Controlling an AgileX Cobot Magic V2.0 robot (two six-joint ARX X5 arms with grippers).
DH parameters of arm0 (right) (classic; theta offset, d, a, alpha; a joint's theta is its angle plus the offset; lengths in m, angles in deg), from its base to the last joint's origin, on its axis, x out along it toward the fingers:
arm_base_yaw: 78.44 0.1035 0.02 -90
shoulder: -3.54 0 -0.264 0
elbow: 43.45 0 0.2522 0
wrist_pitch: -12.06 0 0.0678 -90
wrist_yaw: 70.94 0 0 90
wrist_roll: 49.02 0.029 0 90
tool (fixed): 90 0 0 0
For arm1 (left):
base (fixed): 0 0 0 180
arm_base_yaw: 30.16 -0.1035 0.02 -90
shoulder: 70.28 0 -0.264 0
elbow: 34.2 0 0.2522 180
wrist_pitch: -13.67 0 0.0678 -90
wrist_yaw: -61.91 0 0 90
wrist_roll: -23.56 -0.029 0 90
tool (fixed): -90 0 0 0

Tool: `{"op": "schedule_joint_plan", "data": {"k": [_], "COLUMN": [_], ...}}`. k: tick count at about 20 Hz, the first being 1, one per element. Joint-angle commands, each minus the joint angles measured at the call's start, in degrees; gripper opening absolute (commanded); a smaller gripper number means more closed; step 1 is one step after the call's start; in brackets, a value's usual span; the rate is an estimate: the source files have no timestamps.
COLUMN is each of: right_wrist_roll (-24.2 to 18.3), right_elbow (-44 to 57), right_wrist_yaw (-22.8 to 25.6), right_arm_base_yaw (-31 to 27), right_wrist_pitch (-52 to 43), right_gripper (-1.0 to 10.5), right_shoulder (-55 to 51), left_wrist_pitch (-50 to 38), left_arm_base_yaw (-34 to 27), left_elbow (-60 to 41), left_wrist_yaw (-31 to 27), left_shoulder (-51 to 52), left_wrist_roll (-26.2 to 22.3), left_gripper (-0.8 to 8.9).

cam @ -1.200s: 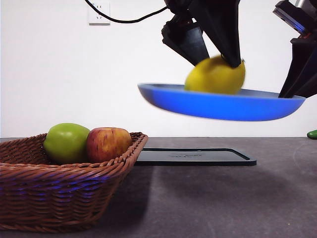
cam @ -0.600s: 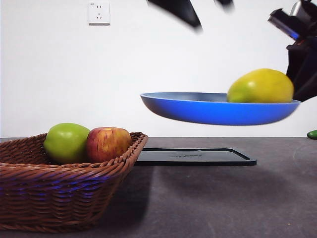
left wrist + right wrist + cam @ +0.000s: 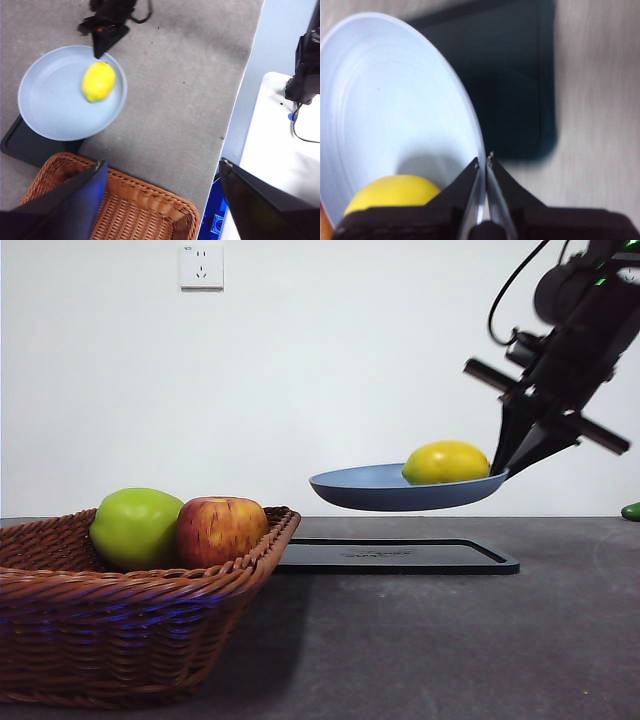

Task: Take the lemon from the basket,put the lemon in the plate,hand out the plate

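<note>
The yellow lemon [image 3: 446, 462] lies in the light blue plate [image 3: 370, 488], near the gripped side. My right gripper [image 3: 505, 472] is shut on the plate's rim and holds the plate in the air above the black tray [image 3: 395, 555]. The right wrist view shows the plate [image 3: 385, 100], the lemon [image 3: 392, 192] and the gripper [image 3: 484, 162] pinching the rim. The left wrist view shows the plate [image 3: 55, 105] and lemon [image 3: 98, 81] from high up. My left gripper [image 3: 162, 172] is open and empty, high above the wicker basket [image 3: 125, 210] and out of the front view.
The basket [image 3: 130, 625] stands at the front left with a green apple [image 3: 135, 528] and a red-yellow apple [image 3: 222, 530]. A small green thing [image 3: 630, 511] sits at the right edge. The table's edge [image 3: 240, 105] runs beside a white surface.
The plate with the lemon has moved lower and farther from the camera, so it looks smaller. The left gripper has risen out of the front view.
</note>
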Motion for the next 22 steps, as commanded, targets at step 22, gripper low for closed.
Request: {"op": "schedule_joint_plan", "data": {"k": [22], "right_wrist_roll": [-3.0], "right_elbow": [-14.8], "right_wrist_yaw": [0.7], "right_arm_base_yaw": [-0.6], "right_wrist_pitch": [2.4], "right_gripper": [2.3], "right_shoulder": [14.9], "left_wrist_pitch": [-0.8], "left_arm_base_yaw": [0.1], "left_elbow": [1.2], "left_wrist_yaw": [-1.5], "left_shoulder": [-1.4], "left_wrist_roll": [-0.2], "left_gripper": [3.88]}}
